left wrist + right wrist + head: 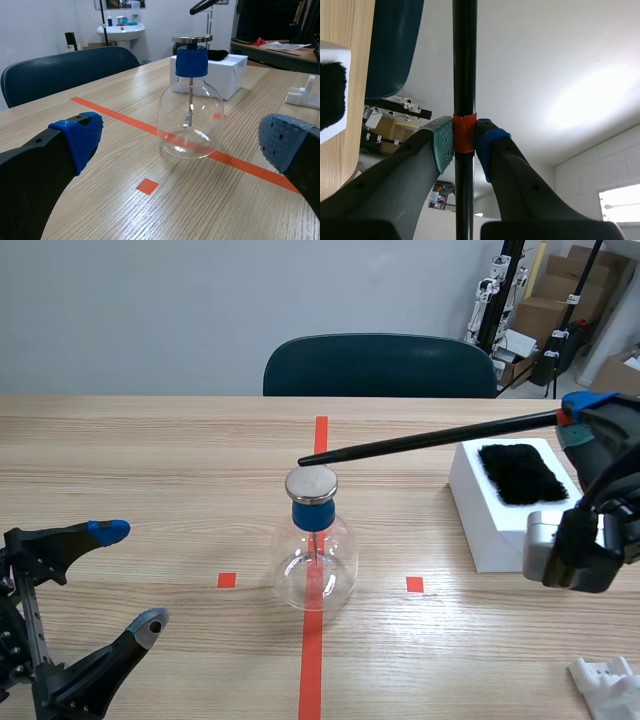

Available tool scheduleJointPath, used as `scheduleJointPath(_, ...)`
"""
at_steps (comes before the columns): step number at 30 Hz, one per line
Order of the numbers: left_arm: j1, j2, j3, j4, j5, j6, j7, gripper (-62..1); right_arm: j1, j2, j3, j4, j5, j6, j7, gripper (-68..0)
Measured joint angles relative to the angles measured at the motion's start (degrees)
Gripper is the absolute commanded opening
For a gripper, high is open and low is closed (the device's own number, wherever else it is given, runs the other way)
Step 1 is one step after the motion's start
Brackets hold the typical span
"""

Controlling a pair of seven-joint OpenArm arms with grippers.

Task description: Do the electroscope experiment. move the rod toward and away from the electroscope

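Rod (430,438) clamped in the right end effector (464,142), both pads pinching its orange band. The shaft runs out ahead of the fingers, and its tip hangs just above the electroscope (314,550), over the metal disc (311,483), with a gap showing in the left wrist view. Left end effector (130,575) gapes wide open, low over the desk (150,460), the electroscope standing upright ahead of it.

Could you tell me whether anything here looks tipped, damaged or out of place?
Nothing stands out: the clear glass electroscope flask stands upright on the tape line, and the thin black rod is held in the right gripper.
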State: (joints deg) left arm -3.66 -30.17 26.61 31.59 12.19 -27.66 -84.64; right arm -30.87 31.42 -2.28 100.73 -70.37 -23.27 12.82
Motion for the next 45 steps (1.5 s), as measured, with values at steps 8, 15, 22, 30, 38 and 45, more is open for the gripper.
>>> scheduleJointPath(8,0.0,0.0,0.0,0.0,0.0,0.0,0.0,1.4,0.0,0.0,0.0,0.0,0.2,0.1,0.0,-67.1)
scheduleJointPath(15,0.0,0.0,0.0,0.0,0.0,0.0,0.0,1.4,-0.7,0.0,0.4,0.2,7.0,-3.1,-0.3,-67.1)
scheduleJointPath(22,0.0,0.0,0.0,0.0,0.0,0.0,0.0,1.4,-8.1,0.0,10.9,5.5,19.5,-3.1,1.5,-67.1)
scheduleJointPath(30,0.0,0.0,0.0,0.0,0.0,0.0,0.0,1.4,-17.3,0.0,23.1,6.5,34.2,-3.3,7.2,-67.1)
scheduleJointPath(38,0.0,0.0,0.0,0.0,0.0,0.0,0.0,1.4,-21.8,-1.7,29.7,3.8,39.0,-3.3,15.6,-67.1)
scheduleJointPath(45,0.0,0.0,0.0,0.0,0.0,0.0,0.0,1.4,-22.0,-6.3,31.2,-1.9,39.4,-3.2,19.7,-67.1)
